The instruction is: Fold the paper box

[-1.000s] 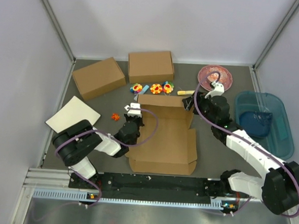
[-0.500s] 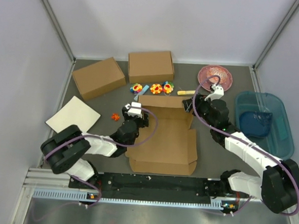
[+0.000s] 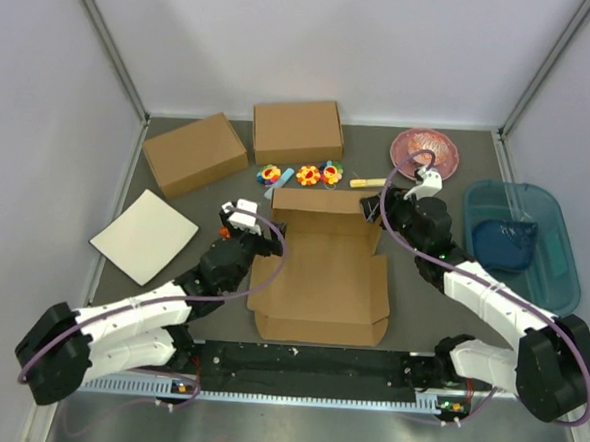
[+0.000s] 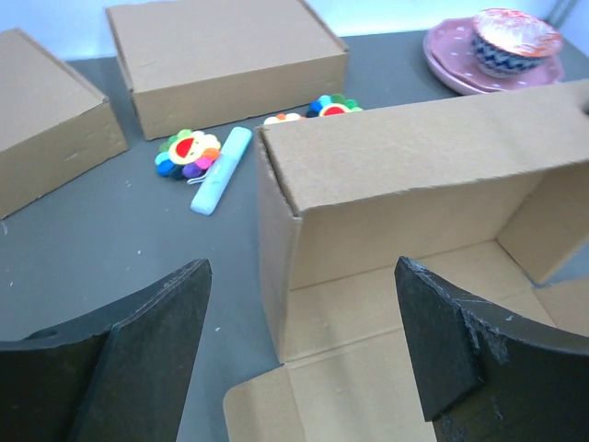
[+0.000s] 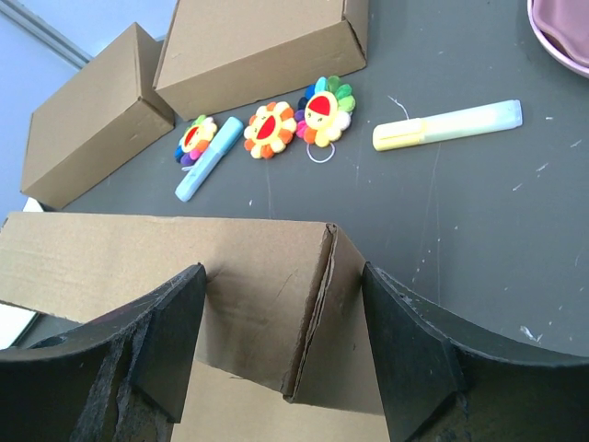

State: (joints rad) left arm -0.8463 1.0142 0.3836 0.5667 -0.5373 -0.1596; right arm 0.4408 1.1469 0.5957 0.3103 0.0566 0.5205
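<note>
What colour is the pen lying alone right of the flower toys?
Pale yellow with a greenish end; the pen shows best in the right wrist view.

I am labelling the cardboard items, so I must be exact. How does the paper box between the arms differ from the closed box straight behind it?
The paper box is open and half formed: its back wall stands while its front part lies flat; the closed box is fully formed, lid shut. The paper box spreads wider than the closed box. Both are plain brown cardboard.
</note>
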